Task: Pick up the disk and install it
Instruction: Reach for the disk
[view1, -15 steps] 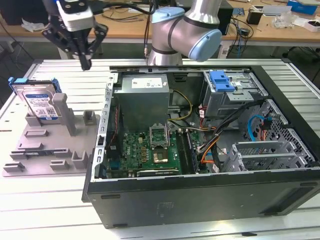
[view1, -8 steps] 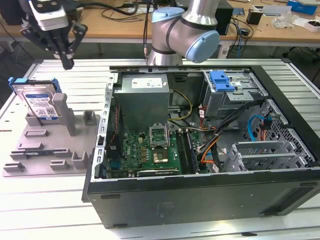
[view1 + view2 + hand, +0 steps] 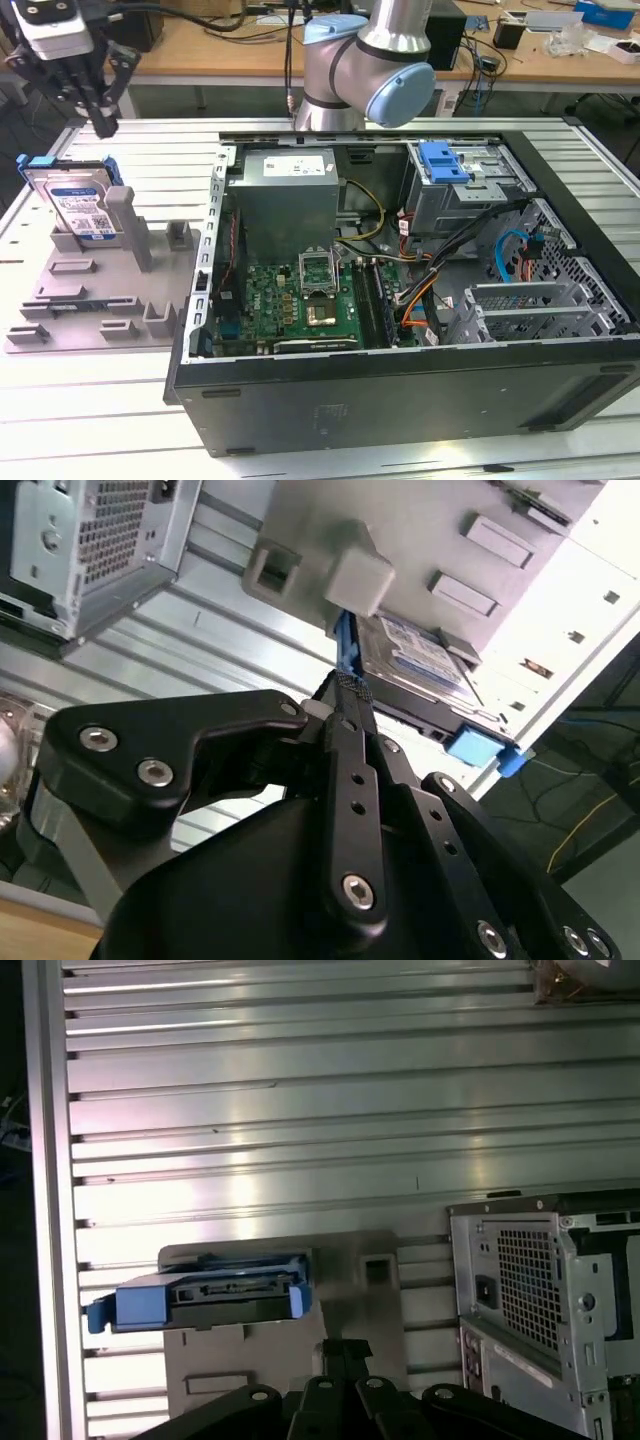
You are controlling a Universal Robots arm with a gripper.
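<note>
While clear above the disk (image 3: 82,208) in its grey tray (image 3: 60,300), the claw (image 3: 103,126), tips together, empty.

The disk (image 3: 82,212) has a smooth silver-grey metal face with a white-and-blue paper sticker. The frame round it is shiny blue plastic. The tray (image 3: 100,300) is dull grey plastic and looks smooth. The table (image 3: 90,420) is pale metal with long grooves, and it shines where the light hits it. The gripper (image 3: 345,688) is matt black, with small shiny metal screws. The arm (image 3: 370,70) is smooth silver metal with glossy light-blue caps. The computer case (image 3: 400,400) has matt black walls. In the first wrist view its bare grey metal end has rows of small holes. The desk (image 3: 230,50) looks like pale wood.
</note>
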